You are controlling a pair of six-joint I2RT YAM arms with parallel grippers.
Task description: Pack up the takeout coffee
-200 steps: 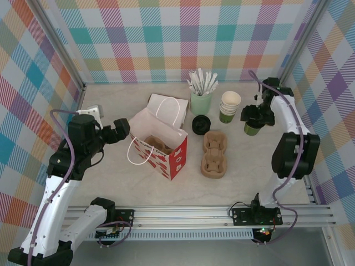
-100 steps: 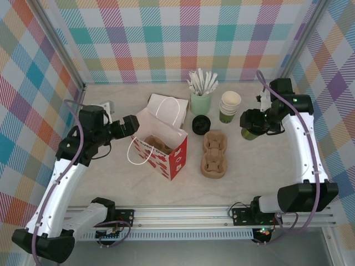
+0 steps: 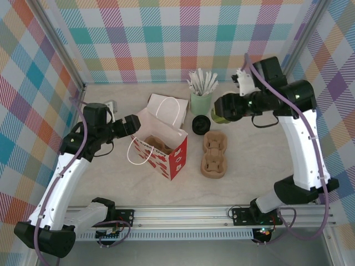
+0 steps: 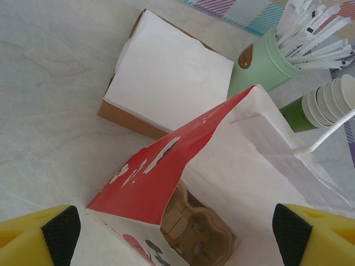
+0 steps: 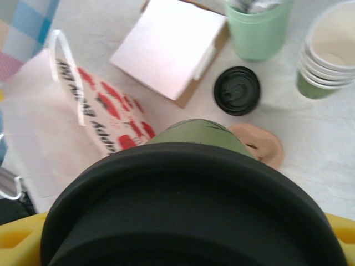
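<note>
Right claw (image 3: 223,106) grasping one takeout coffee (image 5: 194,205), left claw (image 3: 132,126) spread wide beside one paper bag (image 3: 166,149), one loose lid (image 5: 237,90)

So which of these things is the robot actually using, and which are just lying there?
For the job: takeout coffee in the right gripper; red-and-white paper bag; cup carrier inside it.
Just lying about: mint cup of sticks; stack of green cups; loose black lid; white-topped flat box; spare cardboard carrier.
</note>
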